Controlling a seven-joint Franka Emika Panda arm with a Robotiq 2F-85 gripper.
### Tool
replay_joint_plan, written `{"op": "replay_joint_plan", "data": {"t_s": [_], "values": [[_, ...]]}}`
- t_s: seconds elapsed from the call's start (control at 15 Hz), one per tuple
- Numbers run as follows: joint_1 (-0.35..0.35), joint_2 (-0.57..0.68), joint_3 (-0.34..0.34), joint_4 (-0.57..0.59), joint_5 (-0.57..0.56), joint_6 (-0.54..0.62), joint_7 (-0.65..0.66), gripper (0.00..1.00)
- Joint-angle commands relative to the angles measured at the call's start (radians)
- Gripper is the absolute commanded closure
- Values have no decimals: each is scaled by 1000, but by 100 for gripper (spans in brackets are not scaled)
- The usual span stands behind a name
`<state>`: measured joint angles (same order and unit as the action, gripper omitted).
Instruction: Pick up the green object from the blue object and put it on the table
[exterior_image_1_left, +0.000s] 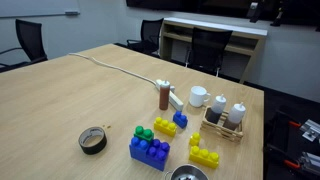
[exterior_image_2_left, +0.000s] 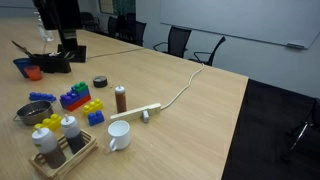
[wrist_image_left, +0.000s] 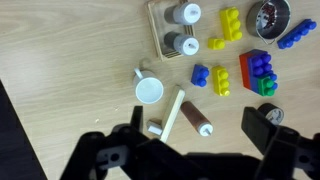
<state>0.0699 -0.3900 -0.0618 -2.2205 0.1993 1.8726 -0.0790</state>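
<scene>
1. The bench (exterior_image_1_left: 80, 90) is a large table of light wood with a smooth top, and all the small things stand near one end of it.
2. The hand (wrist_image_left: 193, 122) fills the lower edge of the wrist view. Its two dark fingers (wrist_image_left: 135, 130) are spread wide and nothing is between them. It hangs above the bench, well apart from the blocks.
3. The large blue block (exterior_image_1_left: 150, 152) with round studs lies on the bench. In the wrist view (wrist_image_left: 260, 68) one of its sides looks red.
4. A wooden caddy (exterior_image_1_left: 226, 126) holds two shakers with white caps and stands near the bench edge.
5. A metal bowl (wrist_image_left: 272, 17) stands near the caddy.
6. A white mug (exterior_image_1_left: 198, 97) stands just beside a white power strip (wrist_image_left: 173, 110), whose cable runs away across the bench.
7. A brown bottle (exterior_image_1_left: 164, 95) stands upright next to the strip.
8. A dark roll of tape (exterior_image_1_left: 93, 141) lies flat near the large blue block.
9. Yellow studded blocks (exterior_image_1_left: 205, 153) lie around the large block, and a small blue block (exterior_image_1_left: 180, 120) is among them.
10. The green block (exterior_image_1_left: 141, 132) sits on top of the large blue block, at the end nearest the tape, as the wrist view (wrist_image_left: 267, 88) also shows.
</scene>
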Motion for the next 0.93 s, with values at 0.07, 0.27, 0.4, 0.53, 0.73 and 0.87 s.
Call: {"op": "replay_joint_plan", "data": {"t_s": [0.07,0.27,0.4,0.53,0.73,0.87], "values": [[-11,10,21,7,3,4,-8,0],[16,54,66,20,-11,33,-21,0],[39,96,104,30,-28,64,-33,0],[62,145,147,38,-54,126,-30,0],[75,203,189,44,-126,260,2,0],[80,196,188,28,-107,253,7,0]]}}
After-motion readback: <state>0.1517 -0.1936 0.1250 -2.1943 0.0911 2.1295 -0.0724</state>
